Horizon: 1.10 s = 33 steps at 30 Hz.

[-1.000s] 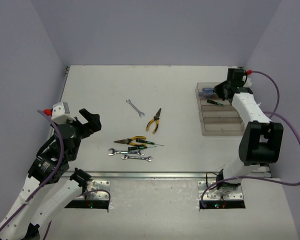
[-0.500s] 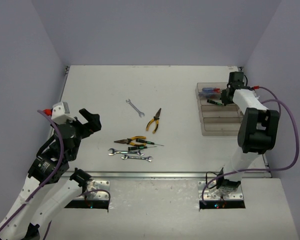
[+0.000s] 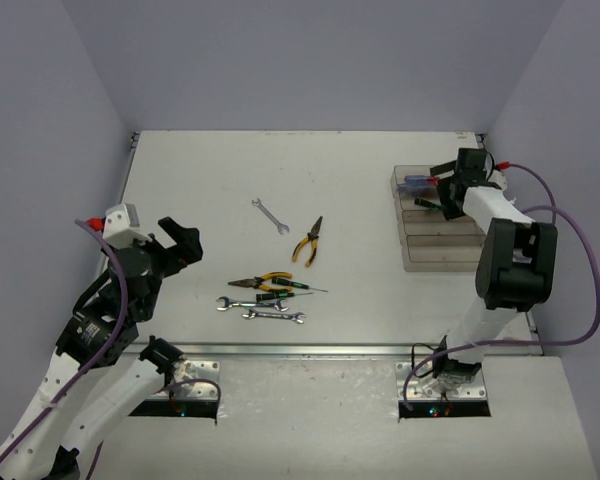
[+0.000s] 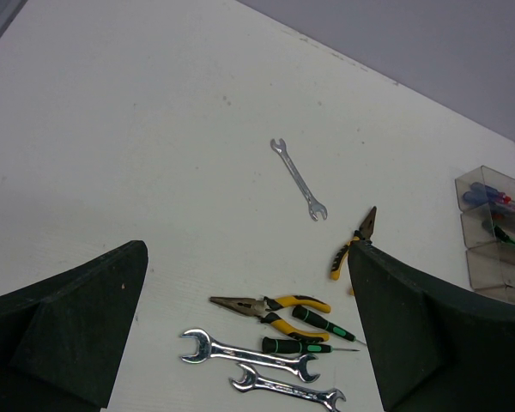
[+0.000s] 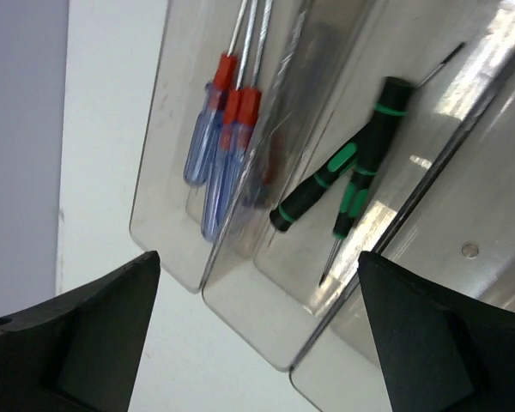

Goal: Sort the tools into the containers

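Observation:
The containers (image 3: 442, 240) form a row of four clear bins at the right. Blue-handled screwdrivers (image 5: 223, 146) lie in the farthest bin (image 5: 167, 206). Two black and green screwdrivers (image 5: 365, 159) lie in the bin beside it. My right gripper (image 5: 257, 257) hangs open just above these two bins (image 3: 442, 185) and holds nothing. On the table's middle lie a lone wrench (image 3: 270, 214), two yellow-and-black pliers (image 3: 308, 241), two thin green-banded screwdrivers (image 4: 326, 324) and two wrenches (image 4: 245, 354). My left gripper (image 3: 177, 240) is open, raised at the left of this pile, with nothing in it.
Grey walls close the table (image 3: 360, 180) at the back and both sides. A metal rail (image 3: 310, 350) runs along the near edge by the arm bases. A purple cable (image 3: 580, 290) loops at the right of the right arm.
My right gripper was shut a second ago and now stands open over the far bins; its wrist has swung and shifted slightly. The left arm and the tools on the table have not moved.

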Motion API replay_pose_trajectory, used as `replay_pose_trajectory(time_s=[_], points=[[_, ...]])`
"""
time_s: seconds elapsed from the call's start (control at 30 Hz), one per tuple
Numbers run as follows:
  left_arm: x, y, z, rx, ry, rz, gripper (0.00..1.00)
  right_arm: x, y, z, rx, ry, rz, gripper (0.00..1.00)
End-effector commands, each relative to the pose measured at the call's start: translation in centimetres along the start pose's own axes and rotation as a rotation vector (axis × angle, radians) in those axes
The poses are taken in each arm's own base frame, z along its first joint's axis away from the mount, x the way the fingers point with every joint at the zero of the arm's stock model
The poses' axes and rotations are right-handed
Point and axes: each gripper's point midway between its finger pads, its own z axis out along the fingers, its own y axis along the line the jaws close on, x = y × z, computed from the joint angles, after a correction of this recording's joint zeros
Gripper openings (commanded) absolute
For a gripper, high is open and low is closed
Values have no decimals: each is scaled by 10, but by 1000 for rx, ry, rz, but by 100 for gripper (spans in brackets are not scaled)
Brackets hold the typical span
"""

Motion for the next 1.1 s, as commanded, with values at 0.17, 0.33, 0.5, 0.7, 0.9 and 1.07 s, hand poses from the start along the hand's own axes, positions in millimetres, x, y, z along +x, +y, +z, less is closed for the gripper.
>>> replay_pose_trajectory(time_s=[0.17,0.33,0.5,0.7,0.9,1.07], points=[[-11,-1,-1,6,-42,-21,100,117,94,-152,-610,134,-869,93],[-13,-1,-3,13,-50,-27,100,233,56,-215,-762,358,-1412,84],[-12,-1,-3,13,-48,-26,100,295,-9,-216,-638,491,-1783,69],[-12,-1,-2,13,-45,-24,100,346,-64,-215,-603,602,-2053,53],[-11,-3,-2,20,-42,-22,100,374,-87,-204,-622,667,-2171,41],[-9,-4,0,16,-32,-14,100,385,-84,-191,-638,639,-2178,35]])
